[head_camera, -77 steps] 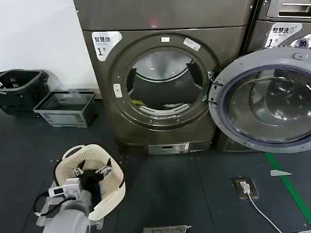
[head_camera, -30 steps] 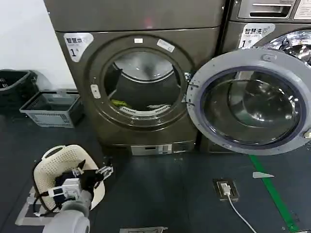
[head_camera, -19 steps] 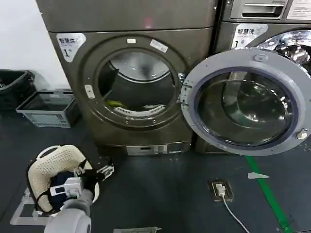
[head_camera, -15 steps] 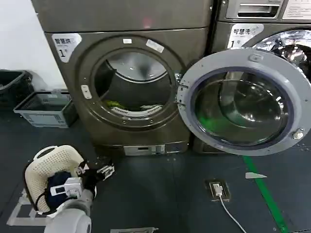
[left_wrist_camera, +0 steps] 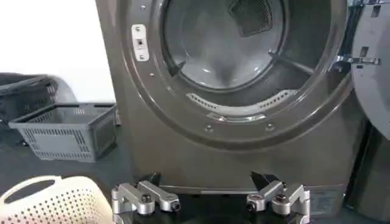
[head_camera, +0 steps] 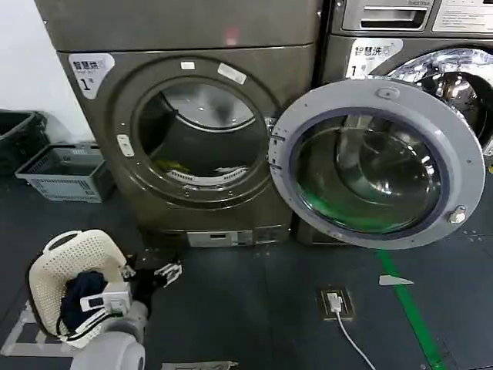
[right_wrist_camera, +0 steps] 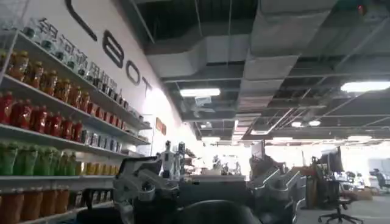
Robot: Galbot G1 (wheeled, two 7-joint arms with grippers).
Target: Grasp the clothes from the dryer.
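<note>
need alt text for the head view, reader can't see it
A brown-grey front-loading dryer stands with its glass door swung open to the right, and yellow-green clothes lie low in the drum. The robot's left gripper, fingers open, hangs low in front near the floor, beside a cream laundry basket.

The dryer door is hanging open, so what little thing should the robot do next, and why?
Probably raise the left gripper and ease it forward toward the dryer opening. Its fingers are spread open with nothing between them, low near the floor beside the white basket, short of the machine. The clothes, a yellow-green piece, lie at the bottom of the drum, and the door is swung aside.
</note>
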